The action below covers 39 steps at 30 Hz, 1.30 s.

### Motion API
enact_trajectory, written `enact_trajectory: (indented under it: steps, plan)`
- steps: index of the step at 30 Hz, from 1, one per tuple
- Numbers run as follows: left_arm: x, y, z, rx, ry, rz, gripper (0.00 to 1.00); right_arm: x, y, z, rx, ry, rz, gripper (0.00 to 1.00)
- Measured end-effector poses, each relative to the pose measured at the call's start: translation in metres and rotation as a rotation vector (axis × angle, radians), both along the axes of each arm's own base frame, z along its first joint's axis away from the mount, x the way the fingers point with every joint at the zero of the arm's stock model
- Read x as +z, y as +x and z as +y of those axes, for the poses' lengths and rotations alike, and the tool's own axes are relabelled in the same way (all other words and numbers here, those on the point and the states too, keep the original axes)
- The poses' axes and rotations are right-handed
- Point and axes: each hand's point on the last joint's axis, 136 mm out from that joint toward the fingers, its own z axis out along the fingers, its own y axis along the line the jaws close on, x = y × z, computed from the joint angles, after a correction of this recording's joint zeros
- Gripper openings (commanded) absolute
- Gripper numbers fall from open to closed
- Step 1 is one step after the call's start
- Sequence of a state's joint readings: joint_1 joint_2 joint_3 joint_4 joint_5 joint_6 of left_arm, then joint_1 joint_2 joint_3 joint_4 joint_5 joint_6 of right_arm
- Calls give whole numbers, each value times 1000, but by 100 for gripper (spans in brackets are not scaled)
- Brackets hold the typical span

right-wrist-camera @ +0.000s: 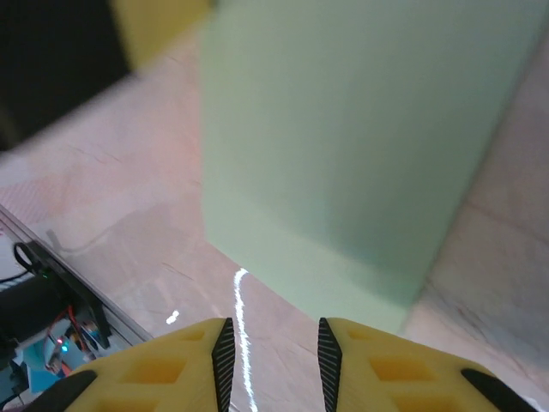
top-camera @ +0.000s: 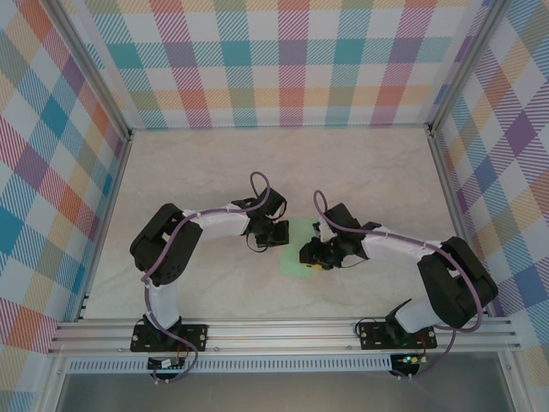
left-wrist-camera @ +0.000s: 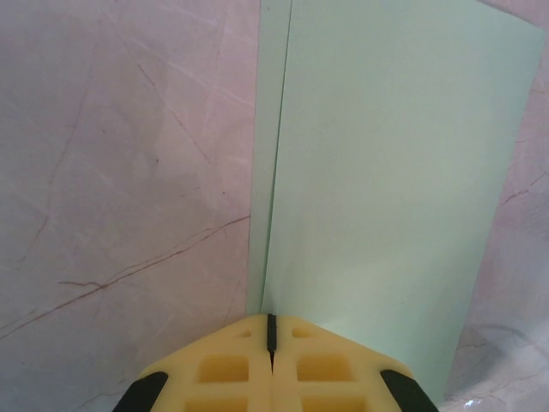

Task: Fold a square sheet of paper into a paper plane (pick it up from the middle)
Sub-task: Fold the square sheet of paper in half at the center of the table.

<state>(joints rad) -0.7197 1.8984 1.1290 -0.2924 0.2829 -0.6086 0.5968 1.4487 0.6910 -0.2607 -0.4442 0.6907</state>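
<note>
The pale mint-green paper (top-camera: 299,254) lies at the table's middle between my two grippers, as a rectangular sheet with one layer over another, not a pointed dart. In the left wrist view the upper layer (left-wrist-camera: 386,172) ends at a long straight edge that runs right into the tip of my left gripper (left-wrist-camera: 270,330). That gripper is shut, and a narrow strip of the lower layer shows beside it. My left gripper (top-camera: 280,235) is at the paper's left side. My right gripper (top-camera: 316,257) (right-wrist-camera: 273,360) stands open just short of the paper (right-wrist-camera: 343,129), with nothing between its fingers.
The marble-patterned tabletop (top-camera: 214,172) is boxed in by checked walls (top-camera: 283,60) on three sides. An aluminium rail (top-camera: 283,330) with both arm bases runs along the near edge. Electronics at the table's near edge (right-wrist-camera: 51,335) show in the right wrist view.
</note>
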Motion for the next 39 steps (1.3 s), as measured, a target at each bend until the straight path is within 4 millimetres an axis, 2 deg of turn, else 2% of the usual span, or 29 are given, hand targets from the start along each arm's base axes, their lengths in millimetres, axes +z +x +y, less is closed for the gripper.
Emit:
enact_trajectory:
  steps: [3, 5, 9, 13, 22, 27, 34, 36, 39]
  plan:
    - [0, 0, 0, 0, 1, 0, 0, 20, 31, 4, -34, 21, -69, 34]
    - [0, 0, 0, 0, 1, 0, 0, 23, 49, 5, -55, 26, -85, 33]
    - [0, 0, 0, -1, 2, 0, 0, 16, 79, 5, -87, 16, -77, 32]
    - [0, 0, 0, -3, 2, -1, 0, 6, 96, 2, -99, 3, -68, 31]
    - [0, 0, 0, -3, 2, -1, 0, -33, 98, -8, -105, -17, 15, 31]
    - [0, 0, 0, -3, 3, 0, 0, -27, 102, -11, -113, 17, 15, 32]
    - [0, -1, 1, -5, 9, 1, 0, -3, 119, -11, -113, 76, -44, 32]
    - [0, -1, 1, -5, 9, 1, 0, -4, 123, -11, -114, 81, -52, 32]
    - [1, 0, 1, -5, 9, 1, 0, -17, 127, -15, -125, 75, -34, 32]
